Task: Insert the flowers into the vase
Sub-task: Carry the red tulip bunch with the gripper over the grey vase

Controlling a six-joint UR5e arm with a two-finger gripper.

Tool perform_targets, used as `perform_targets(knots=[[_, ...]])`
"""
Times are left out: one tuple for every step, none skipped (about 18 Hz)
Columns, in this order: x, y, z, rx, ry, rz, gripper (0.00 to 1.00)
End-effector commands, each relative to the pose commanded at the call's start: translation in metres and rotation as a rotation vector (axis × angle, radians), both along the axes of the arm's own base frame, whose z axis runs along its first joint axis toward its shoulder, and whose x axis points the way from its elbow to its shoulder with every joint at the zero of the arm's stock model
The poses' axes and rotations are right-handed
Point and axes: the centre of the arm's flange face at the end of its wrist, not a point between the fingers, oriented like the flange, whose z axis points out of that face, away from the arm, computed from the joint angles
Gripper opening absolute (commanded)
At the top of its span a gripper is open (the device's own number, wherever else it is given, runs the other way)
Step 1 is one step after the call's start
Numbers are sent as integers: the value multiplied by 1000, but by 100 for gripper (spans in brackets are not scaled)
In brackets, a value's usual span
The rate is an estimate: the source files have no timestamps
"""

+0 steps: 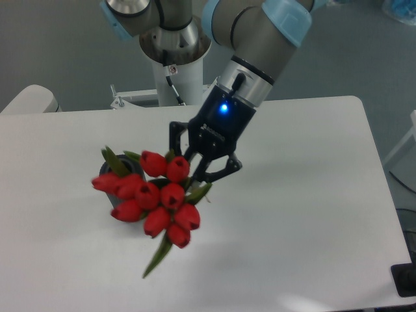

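Note:
The flowers, a bunch of red closed tulips with green leaves, hang in the air at the left centre, tilted with the blooms toward the camera. My gripper is shut on their stems just behind the blooms. The bunch now covers most of the dark grey vase; only a sliver of its wall shows between the blooms, and its mouth is partly hidden. One long leaf points down toward the front of the table.
The white table stretches to the right and front. The arm's white base post stands at the table's back edge. A pale rounded object sits off the far left corner.

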Motion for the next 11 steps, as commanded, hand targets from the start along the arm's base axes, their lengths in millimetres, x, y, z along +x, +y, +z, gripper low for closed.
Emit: perform_targets(knots=[[5,-2,-4,7,-23,-7,26],[9,-3,-6,20,-39,-18,25],[12,-4,-6,36,-48,-28,25],[14,-6,-7,48,-58,-34,25],[17,-10,-10,49,-68,-35,25],[27,-16,-12,54,-75,-40,25],[37,-20,-14,63,-71,-50,25],[48,-25,-14,67,-68,-56,25],[55,-30,-16,66,-70,-56,25],[59,-31,-19,63,-74,-57,25],[63,-31,-21,64,-72,-65,25]])
